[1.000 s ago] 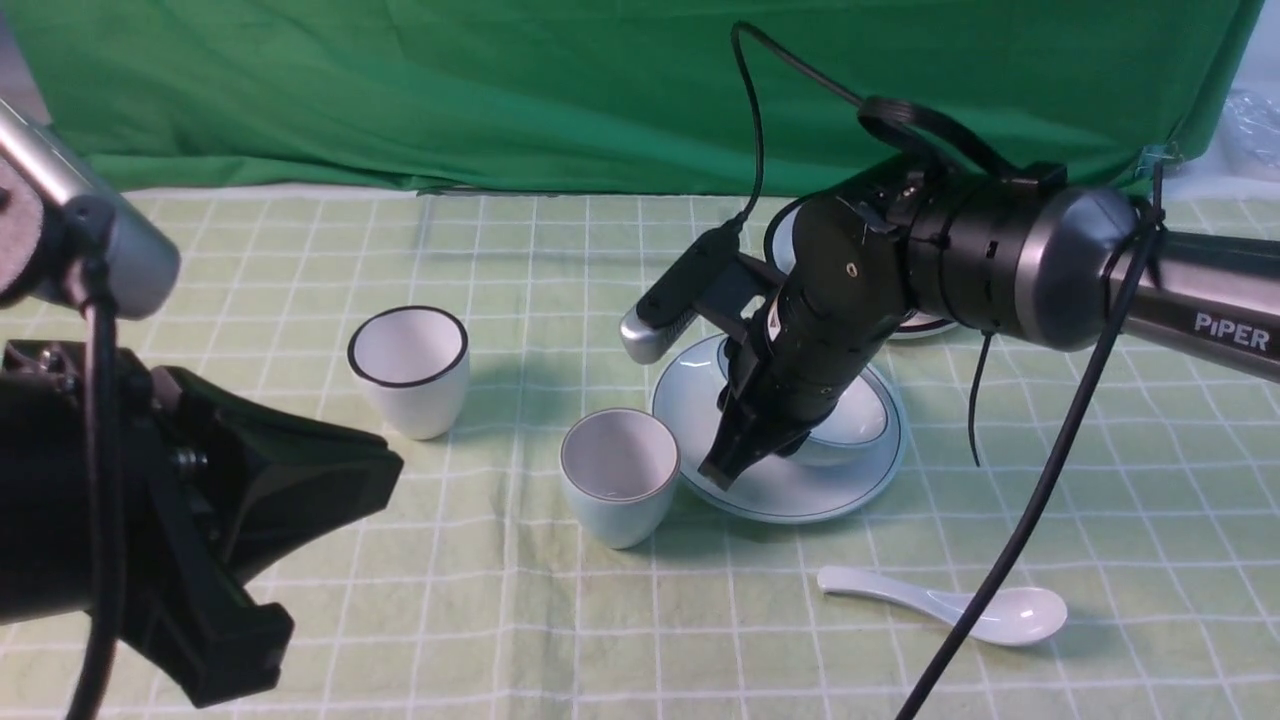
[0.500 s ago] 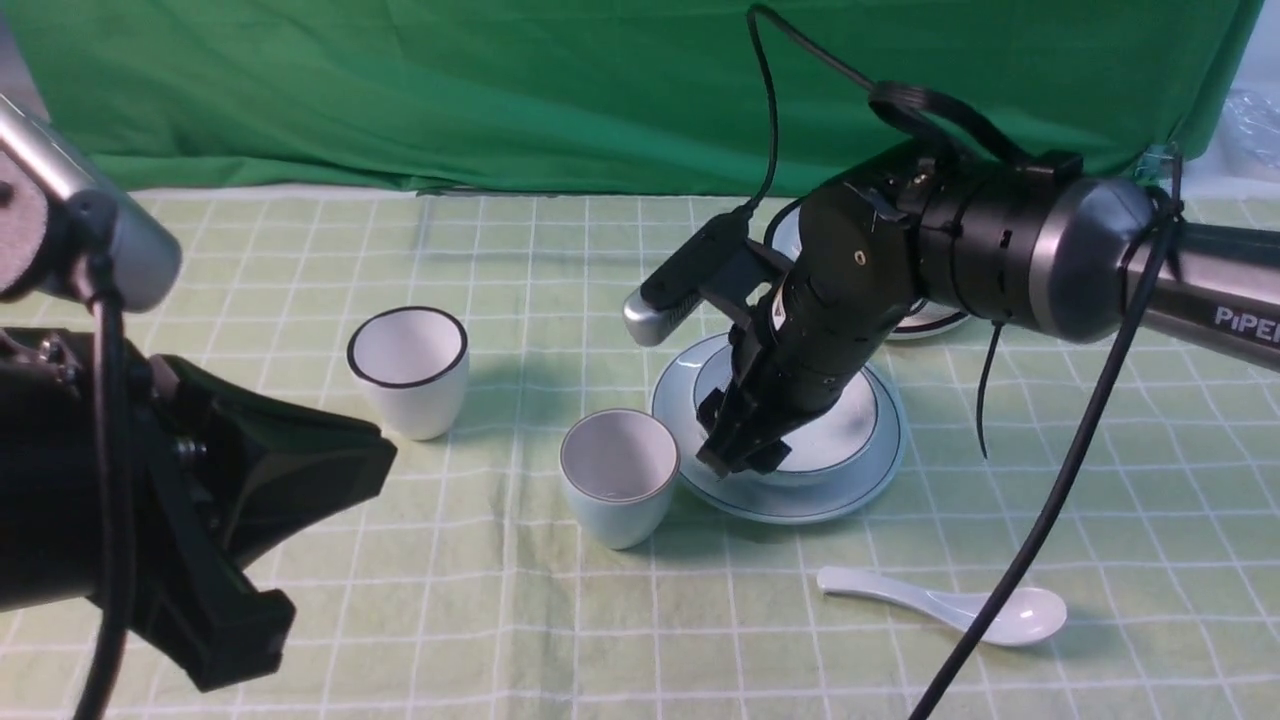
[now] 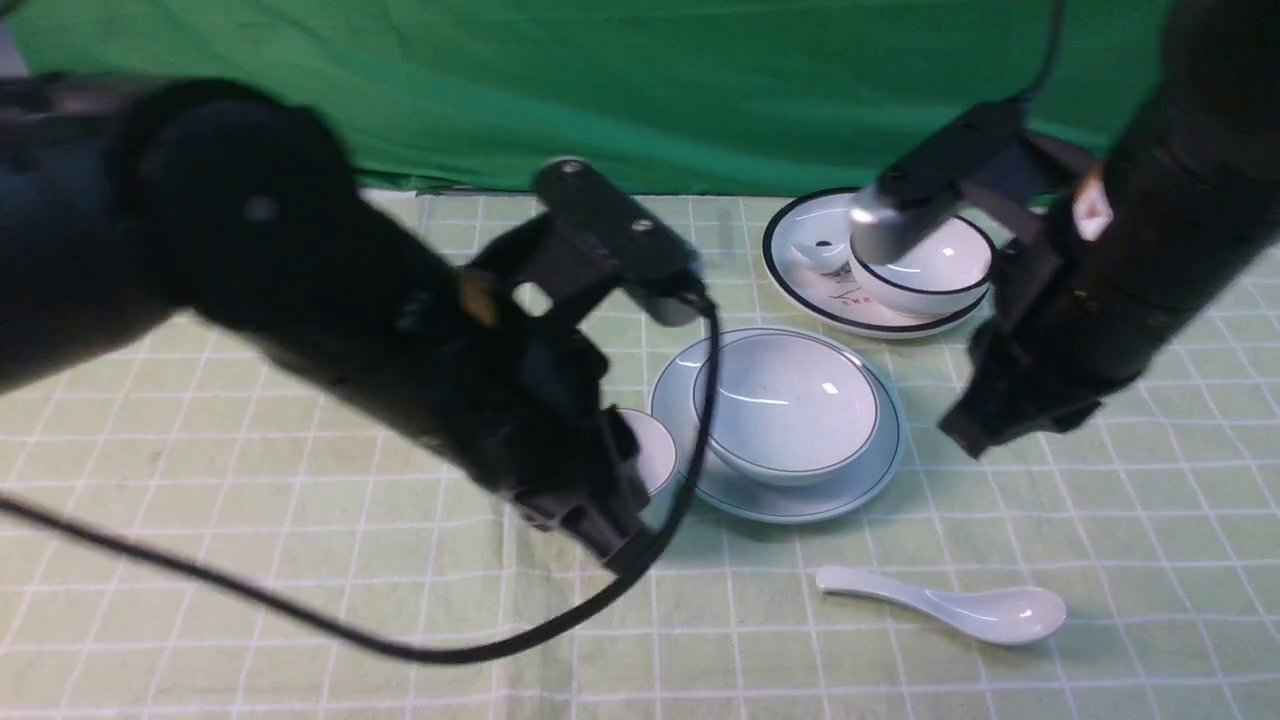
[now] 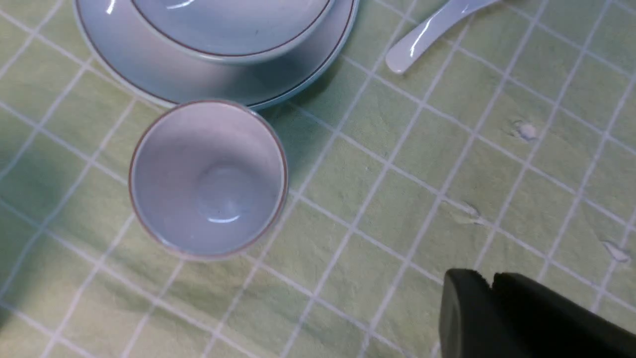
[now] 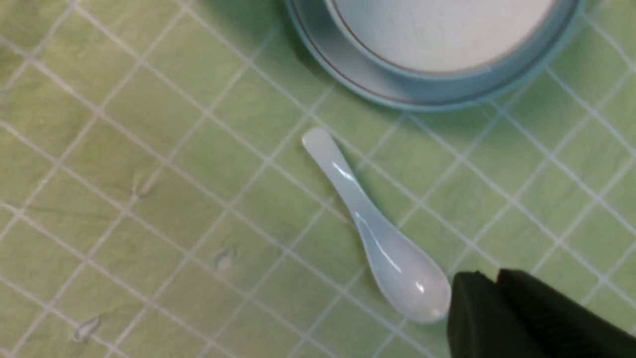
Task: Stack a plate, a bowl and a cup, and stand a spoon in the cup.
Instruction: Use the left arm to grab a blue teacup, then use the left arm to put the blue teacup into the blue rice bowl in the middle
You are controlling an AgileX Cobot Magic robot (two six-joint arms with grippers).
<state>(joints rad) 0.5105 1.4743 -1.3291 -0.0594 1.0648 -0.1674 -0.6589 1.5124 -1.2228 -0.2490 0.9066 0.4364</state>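
The pale blue bowl (image 3: 790, 400) sits in the pale blue plate (image 3: 780, 503) at mid-table. The pale blue cup (image 3: 655, 452) stands against the plate's left edge, mostly hidden behind my left arm. The white spoon (image 3: 950, 605) lies flat on the cloth, nearer to me than the plate. My left gripper (image 3: 598, 535) is shut and empty, just near and left of the cup. My right gripper (image 3: 962, 433) is shut and empty, right of the plate. The left wrist view shows the cup (image 4: 208, 179) beside the gripper (image 4: 492, 284). The right wrist view shows the spoon (image 5: 372, 233) next to the gripper (image 5: 497, 278).
A whiter plate with a thick black rim (image 3: 795, 290) holds a black-rimmed bowl (image 3: 930, 270) at the back right. A green backdrop closes off the far edge. My left arm's cable (image 3: 400, 645) loops low over the near cloth. The black-rimmed cup is hidden behind my left arm.
My right gripper has left the bowl and pulled back to the right of the plate. My left arm has swung in from the near left to beside the cup.
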